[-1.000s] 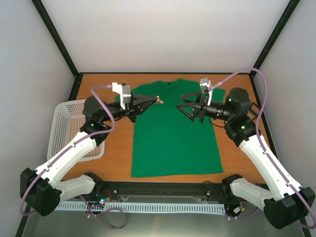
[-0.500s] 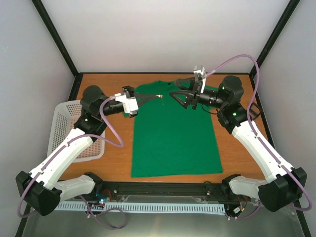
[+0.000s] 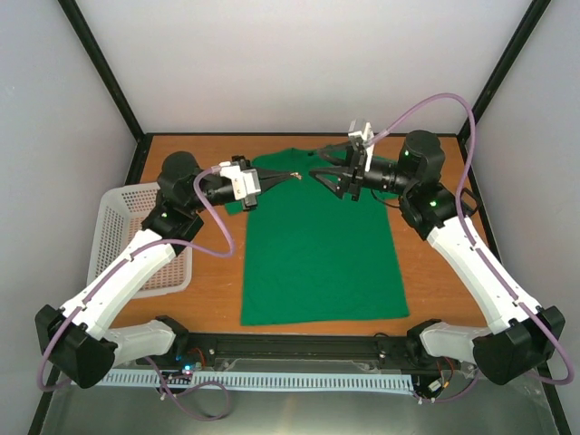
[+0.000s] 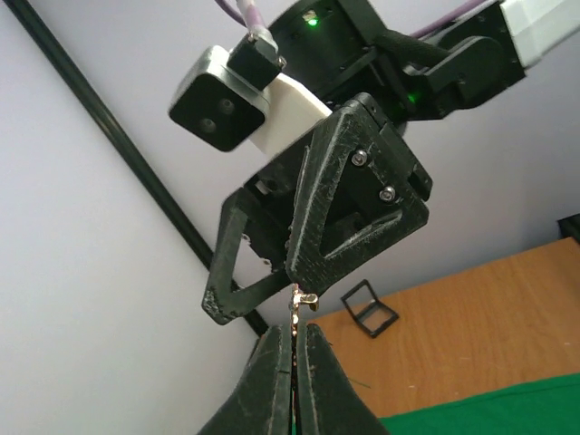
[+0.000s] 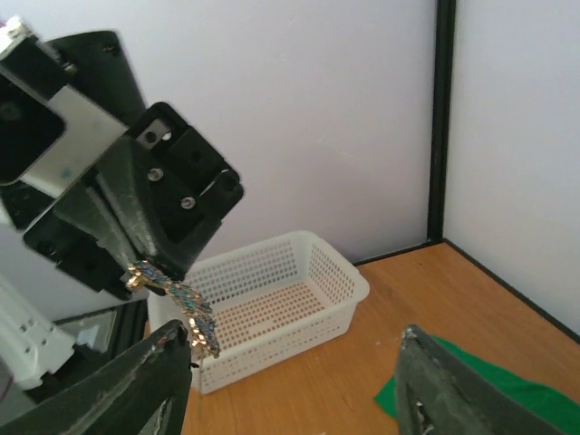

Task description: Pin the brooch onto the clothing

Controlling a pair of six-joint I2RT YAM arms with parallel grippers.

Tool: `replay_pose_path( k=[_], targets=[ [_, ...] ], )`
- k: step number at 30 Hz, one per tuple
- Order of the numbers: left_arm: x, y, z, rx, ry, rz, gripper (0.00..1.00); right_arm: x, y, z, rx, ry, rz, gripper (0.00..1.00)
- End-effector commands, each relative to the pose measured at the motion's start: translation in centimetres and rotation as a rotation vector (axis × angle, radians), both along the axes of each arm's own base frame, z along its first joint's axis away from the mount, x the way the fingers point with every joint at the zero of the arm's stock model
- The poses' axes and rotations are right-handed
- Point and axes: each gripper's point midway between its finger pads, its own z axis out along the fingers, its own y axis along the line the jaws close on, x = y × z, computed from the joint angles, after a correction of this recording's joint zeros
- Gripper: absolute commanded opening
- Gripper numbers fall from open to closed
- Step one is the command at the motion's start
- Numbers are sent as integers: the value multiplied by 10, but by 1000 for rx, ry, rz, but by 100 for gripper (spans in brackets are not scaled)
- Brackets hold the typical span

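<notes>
While the green T-shirt [image 3: 317,263] lies flat on the wooden table [image 3: 217,290], both arms are raised above its collar end, their tips nearly meeting. The left gripper [image 3: 288,177] is clamped tight on the brooch [image 3: 293,176] — a small sparkling ornament that sticks out past its fingertips, held in the air over the shirt's upper chest, not on the fabric. In the right wrist view the brooch hangs from the left gripper's tips as a glittering strip. The right gripper [image 3: 314,166] faces it with its jaws spread wide; one of its fingers [image 5: 136,390] sits just beside the brooch, and whether they touch cannot be told. A white mesh basket [image 3: 118,236] stands on the table left of the shirt — and a small black square box [image 4: 370,309] rests on the wood near the right wall
</notes>
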Motion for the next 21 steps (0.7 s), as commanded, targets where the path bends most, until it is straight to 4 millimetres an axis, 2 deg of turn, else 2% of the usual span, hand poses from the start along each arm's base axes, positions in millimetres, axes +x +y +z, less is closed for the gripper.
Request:
replay_pose_path(
  k=[1, 5, 11, 13, 21],
  targets=[
    [-16, -1, 3, 41, 41, -86, 1, -27, 3, -4, -79, -113, 155, 53],
    [-18, -3, -7, 105, 69, -124, 1, -40, 9, -11, -112, -131, 268, 38],
    [-12, -6, -12, 157, 61, -114, 1, -50, 12, -18, -144, -159, 316, 33],
    [-10, -7, -19, 185, 89, -117, 0, -51, 14, -22, -168, -161, 323, 31],
    [-6, -9, -24, 203, 94, -115, 1, -45, 22, -31, -183, -146, 336, 25]
  ],
)
